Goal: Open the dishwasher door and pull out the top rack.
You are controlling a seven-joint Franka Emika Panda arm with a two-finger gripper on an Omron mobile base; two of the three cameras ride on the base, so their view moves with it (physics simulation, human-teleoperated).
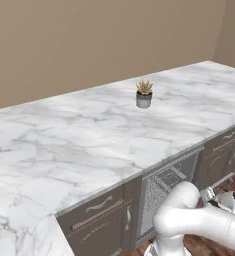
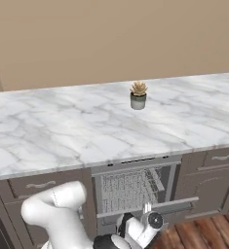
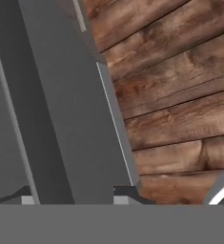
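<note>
The dishwasher door (image 2: 152,205) hangs folded down, its grey edge lying across the front of the open cavity. Inside the cavity sits the top rack (image 2: 130,187), a pale wire grid, also seen under the counter in the left base view as the top rack (image 1: 164,182). My gripper (image 2: 146,211) is low at the door's front edge. In the hand view my gripper (image 3: 77,198) has one dark fingertip on each side of a long dark grey bar (image 3: 61,119) on the door. Whether the fingertips (image 3: 125,193) press the bar is not visible.
A marble counter (image 2: 62,131) runs above the dishwasher, with a small potted plant (image 2: 138,96) on it. Brown cabinet drawers (image 2: 218,158) and doors flank the dishwasher on both sides. A wooden floor (image 3: 180,95) lies below the door. My arm (image 1: 199,222) crosses low in front.
</note>
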